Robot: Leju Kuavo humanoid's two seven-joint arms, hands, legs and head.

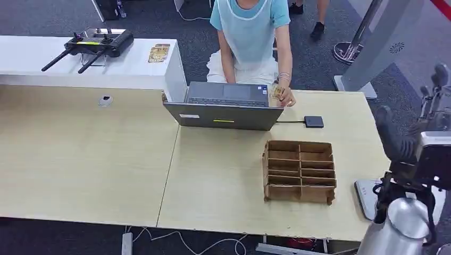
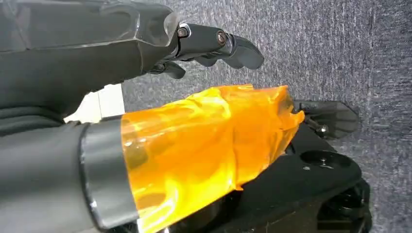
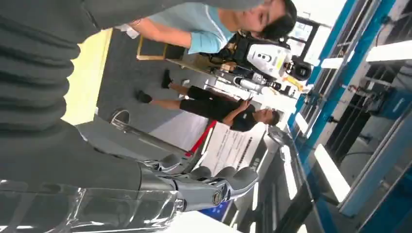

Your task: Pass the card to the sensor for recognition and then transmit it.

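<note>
Take the laptop as your reference. The card sits at its far right corner, pinched in the person's hand; the robot does not have it. The small black sensor lies on the table just right of the laptop, cabled to it. The divided cardboard tray stands nearer to you than the laptop, to its right.

Your right hand is raised well to the right of the laptop, off the table edge, fingers extended and apart, holding nothing. Your left hand hangs over grey carpet, fingers loosely apart, also empty; its thumb is wrapped in orange film.

Risks, as judged:
- Closing before the card is properly offered will miss or drop it.
- Reaching in from the right may sweep the tray or snag the sensor's cable.
- A thin card held by fingertips may slip or tilt over the sensor.
</note>
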